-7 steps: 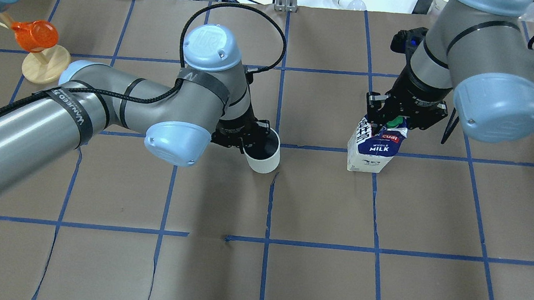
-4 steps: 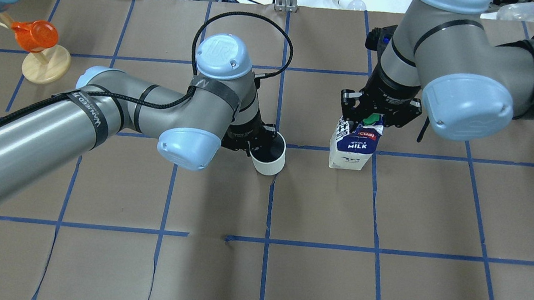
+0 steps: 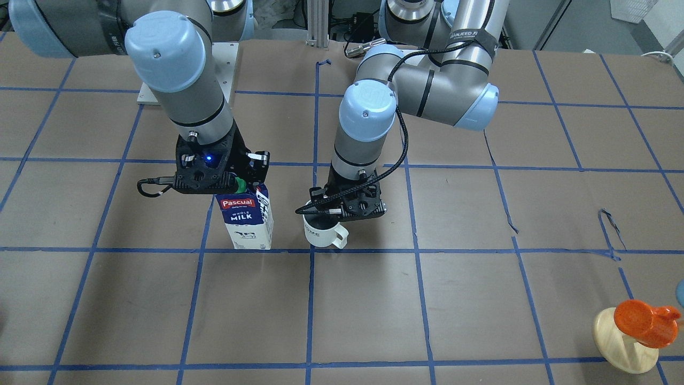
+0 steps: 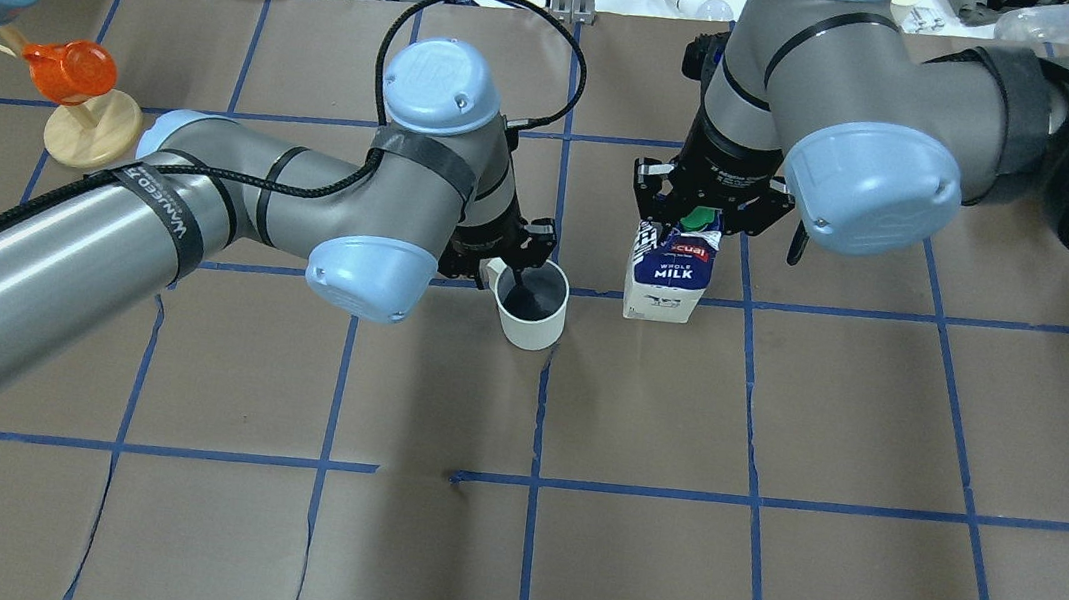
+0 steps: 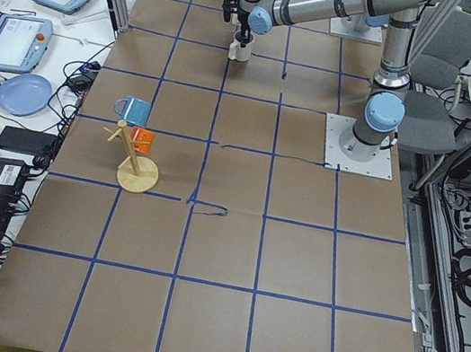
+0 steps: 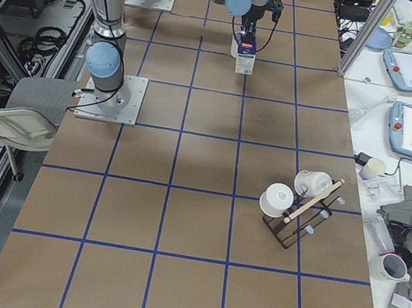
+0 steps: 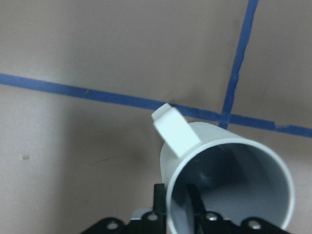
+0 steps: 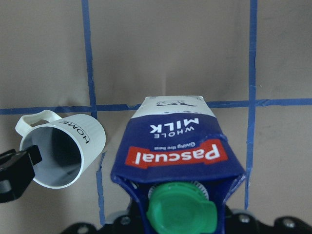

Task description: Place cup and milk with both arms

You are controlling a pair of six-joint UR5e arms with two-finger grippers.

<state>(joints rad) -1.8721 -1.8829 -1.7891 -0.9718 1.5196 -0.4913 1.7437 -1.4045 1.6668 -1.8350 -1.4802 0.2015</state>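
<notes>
The white ceramic mug with dark grey interior (image 3: 322, 236) is being released at its rim by the left gripper (image 4: 507, 275), one finger inside the wall and one outside. The small blue-and-white gable-top milk carton with green cap (image 4: 666, 280) is clamped at its gable by the right gripper (image 4: 702, 220). Both are upright, near each other but apart, at the brown paper-covered table with blue tape grid (image 4: 624, 572). Whether their bases rest on it cannot be told for certain.
</notes>
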